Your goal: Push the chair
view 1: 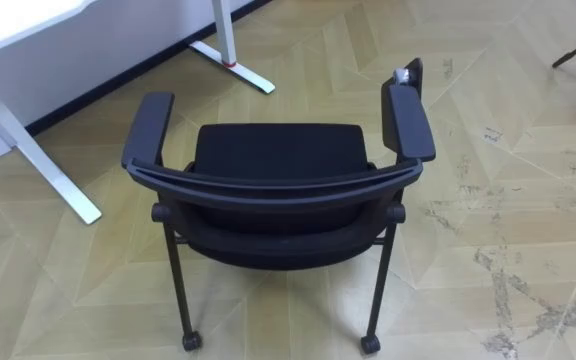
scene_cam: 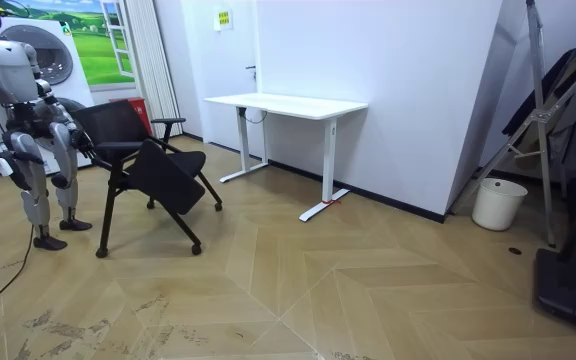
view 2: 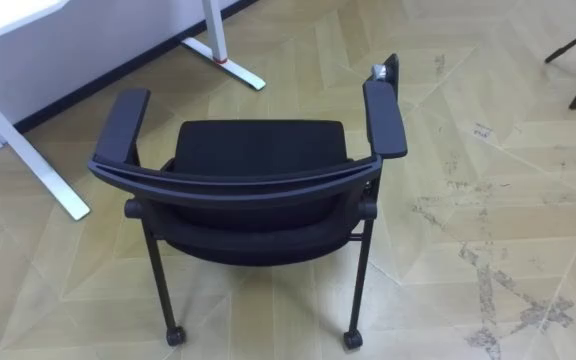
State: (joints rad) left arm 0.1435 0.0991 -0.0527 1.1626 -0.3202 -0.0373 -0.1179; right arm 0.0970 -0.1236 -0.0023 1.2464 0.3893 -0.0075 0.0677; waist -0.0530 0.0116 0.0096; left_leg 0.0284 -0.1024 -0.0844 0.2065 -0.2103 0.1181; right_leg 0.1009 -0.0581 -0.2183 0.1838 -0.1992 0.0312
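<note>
Chair (view 1: pixel 268 165) sits on open floor short of the white desk (view 1: pixel 28 20), seat facing it and not tucked under. I judge the push barely begun. Left hand (scene_cam: pixel 76 150) and right hand (scene_cam: pixel 10 168) are behind the backrest, both open. Steer left, between the desk feet (view 1: pixel 53 185). The floor (view 1: pixel 488 250) on the right is open.

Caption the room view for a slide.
Robot stands behind a black wheeled chair, a white desk standing beyond it.
</note>
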